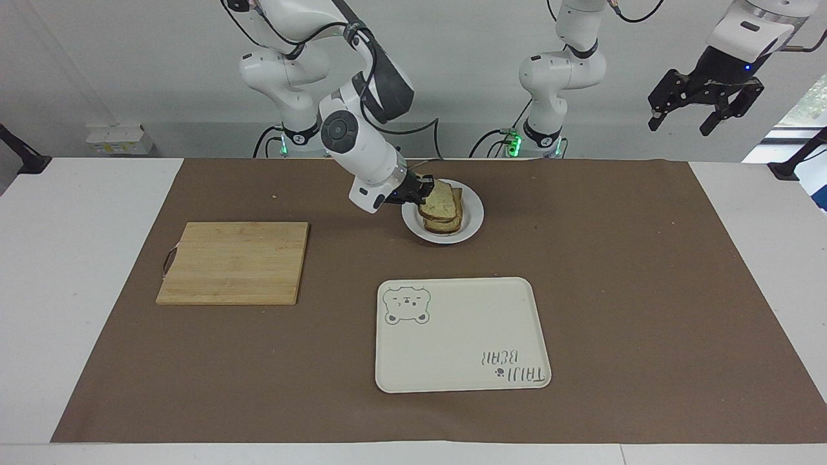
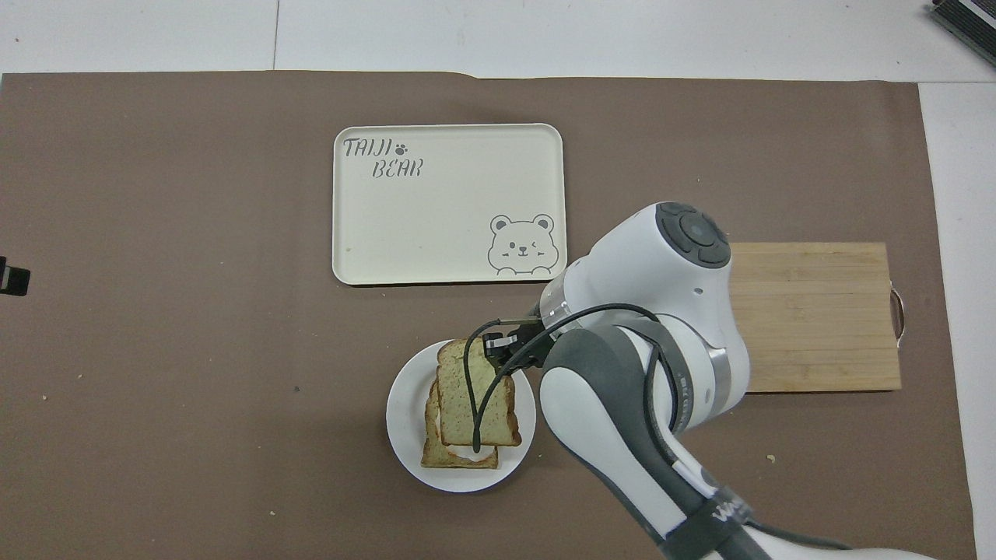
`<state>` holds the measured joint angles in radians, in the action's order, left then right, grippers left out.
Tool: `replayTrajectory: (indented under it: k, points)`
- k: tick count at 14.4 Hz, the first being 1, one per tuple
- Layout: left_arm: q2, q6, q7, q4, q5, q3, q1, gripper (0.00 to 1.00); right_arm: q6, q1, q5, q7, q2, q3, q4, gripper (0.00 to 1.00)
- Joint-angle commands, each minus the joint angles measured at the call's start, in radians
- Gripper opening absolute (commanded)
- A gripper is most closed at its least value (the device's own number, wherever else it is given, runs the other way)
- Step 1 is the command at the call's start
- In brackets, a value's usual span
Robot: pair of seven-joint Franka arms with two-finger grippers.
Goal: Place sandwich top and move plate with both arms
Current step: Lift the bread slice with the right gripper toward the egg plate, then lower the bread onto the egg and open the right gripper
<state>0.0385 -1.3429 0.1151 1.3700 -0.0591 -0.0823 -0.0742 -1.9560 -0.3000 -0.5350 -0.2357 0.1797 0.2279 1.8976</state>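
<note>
- Sandwich top (image 2: 467, 397): held over the plate (image 1: 473, 218), covering the lower slice (image 2: 459, 457); long axis runs toward and away from the robots, rounded end away from them.
- Right gripper (image 1: 428, 188): fingers clamped on the slice's edge.
- Left gripper (image 1: 704, 103): raised off the table's end, fingers spread wide; visible in the facing view, with just a fingertip at the overhead view's left edge.
- Surface: brown mat (image 1: 614, 290) on a white table; cutting board (image 2: 817, 311) and bear tray (image 2: 447, 202) alongside.
</note>
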Motion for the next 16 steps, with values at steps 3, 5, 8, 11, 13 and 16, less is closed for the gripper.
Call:
replayTrajectory:
  k: [3, 5, 8, 11, 13, 16]
  points:
    - [0.015, 0.007, -0.003, 0.012, 0.015, -0.005, -0.007, 1.0, -0.113, -0.06, -0.034, -0.008, 0.023, -0.001, 0.06, 0.0]
    - [0.015, 0.007, -0.002, 0.011, 0.015, -0.005, -0.007, 1.0, -0.159, -0.079, -0.034, -0.005, 0.044, -0.001, 0.06, 0.0]
    - [0.015, 0.008, -0.002, 0.011, 0.015, -0.005, -0.007, 1.0, -0.17, -0.08, -0.027, 0.022, 0.055, -0.001, 0.083, 0.0]
    - [0.015, 0.008, -0.002, 0.011, 0.015, -0.005, -0.007, 1.0, -0.169, -0.08, -0.019, 0.035, 0.052, -0.002, 0.103, 0.0]
    - [0.015, 0.008, -0.003, 0.012, 0.015, -0.005, -0.007, 1.0, -0.167, -0.079, -0.017, 0.024, 0.053, -0.002, 0.103, 0.24]
    - [0.015, 0.008, -0.002, 0.011, 0.015, -0.005, -0.007, 1.0, -0.169, -0.08, 0.016, 0.03, 0.053, -0.002, 0.1, 1.0]
